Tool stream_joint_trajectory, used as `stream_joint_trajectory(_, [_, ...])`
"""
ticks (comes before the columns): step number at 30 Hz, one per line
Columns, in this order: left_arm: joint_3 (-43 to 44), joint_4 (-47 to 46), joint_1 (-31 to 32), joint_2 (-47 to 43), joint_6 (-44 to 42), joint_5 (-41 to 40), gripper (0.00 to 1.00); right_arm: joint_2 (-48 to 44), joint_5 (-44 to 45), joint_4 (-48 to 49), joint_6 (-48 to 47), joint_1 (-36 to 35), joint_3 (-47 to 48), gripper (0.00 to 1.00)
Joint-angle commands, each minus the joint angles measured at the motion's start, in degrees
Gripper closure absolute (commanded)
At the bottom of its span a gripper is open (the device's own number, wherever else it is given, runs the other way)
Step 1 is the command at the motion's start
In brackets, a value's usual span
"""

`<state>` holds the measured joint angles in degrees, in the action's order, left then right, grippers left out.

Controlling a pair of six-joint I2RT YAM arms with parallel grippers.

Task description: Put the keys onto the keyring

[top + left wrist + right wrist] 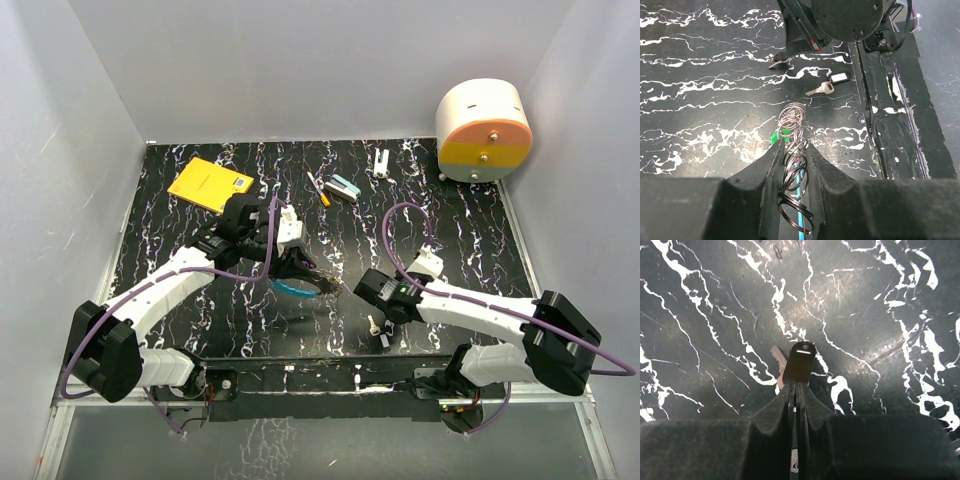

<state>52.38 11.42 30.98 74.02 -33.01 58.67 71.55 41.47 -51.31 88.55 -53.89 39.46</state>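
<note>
My left gripper (300, 272) (794, 145) is shut on the keyring (794, 120), with a bunch of thin silver rings and its blue arc (296, 290) squeezed between the fingers. A green key head (783, 133) peeks out by the left fingertip. A silver key (819, 90) (372, 323) joined to a black tag (839, 77) (800, 362) lies flat on the table. My right gripper (795, 385) (375, 305) hangs shut just over that pair, its fingertips hiding the tag's near end. The left wrist view shows the key free of the fingers.
At the back lie a yellow notebook (210, 185), an orange-and-white pen (318, 188), a teal-and-white block (343, 188) and a small white piece (382, 162). A white drum with an orange-yellow face (484, 130) stands back right. The table's near edge (890, 125) runs close to the key.
</note>
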Motion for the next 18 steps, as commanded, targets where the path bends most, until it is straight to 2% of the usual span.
stream_joint_trajectory(1, [-0.8,-2.2,0.2,-3.2,0.4,1.8,1.0,1.3,-2.7,3.9,-0.3,0.1,1.5,0.92])
stream_joint_trajectory(10, [-1.4,-1.9,0.2,-3.6,0.1,1.6,1.0,-1.3,-9.4,7.6,-3.1,0.1,-1.0,0.92])
stream_joint_trajectory(12, [-1.3,-1.7,0.2,-3.6,-0.1,1.7,1.0,-1.9,-10.1,6.7,-2.8,0.1,-1.0,0.76])
stream_joint_trajectory(14, [-1.3,-1.7,0.2,-3.5,-0.2,1.8,1.0,-2.4,-10.3,5.0,-2.4,0.1,-0.6,0.65])
stream_joint_trajectory(18, [-1.3,-1.7,0.2,-3.4,-0.3,1.8,1.0,-3.8,-10.1,1.8,-2.7,0.1,1.5,0.54])
